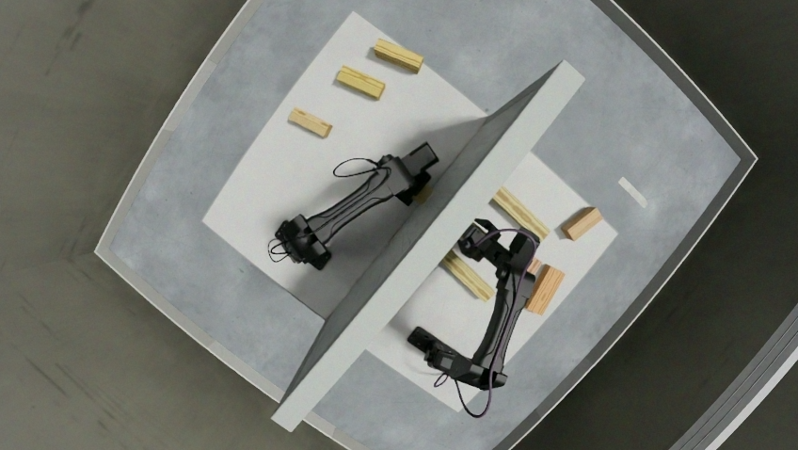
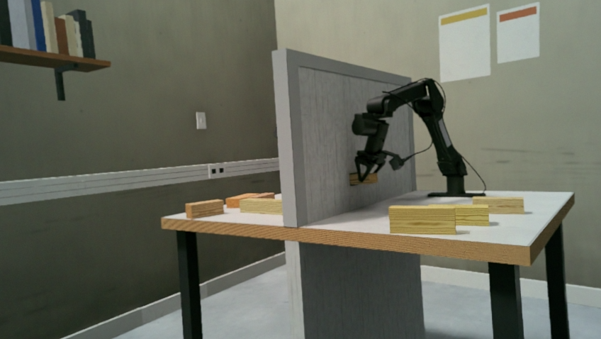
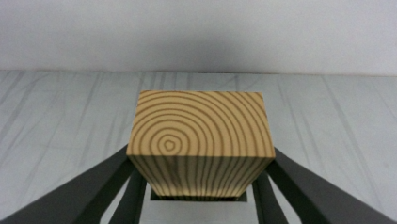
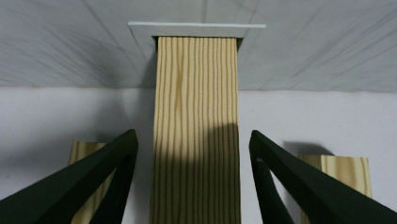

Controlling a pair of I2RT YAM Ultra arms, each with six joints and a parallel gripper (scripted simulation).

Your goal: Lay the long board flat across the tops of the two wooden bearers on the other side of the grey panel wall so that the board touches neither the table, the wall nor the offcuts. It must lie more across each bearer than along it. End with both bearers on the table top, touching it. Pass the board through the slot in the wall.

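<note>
The long board (image 3: 202, 136) (image 4: 197, 118) passes through the slot (image 4: 141, 24) in the grey panel wall (image 1: 424, 246) (image 2: 319, 126) (image 3: 71, 118). My left gripper (image 1: 420, 189) (image 2: 365, 171) (image 3: 199, 138) is shut on the board's near end (image 2: 363, 179), close against the wall. On the other side my right gripper (image 1: 475, 230) (image 4: 193, 137) is open; its fingers straddle the board without touching it. The two bearers (image 1: 519, 212) (image 1: 468, 275) (image 4: 85, 152) (image 4: 345, 171) lie flat on the table, one on each side of the board and below it.
Three orange offcuts (image 1: 582, 222) (image 1: 544, 288) lie beyond the bearers on the right arm's side. Three more wooden blocks (image 1: 398, 55) (image 1: 360, 82) (image 1: 310, 122) lie on the left arm's side, also in the exterior view (image 2: 422, 219) (image 2: 475, 214) (image 2: 498, 204).
</note>
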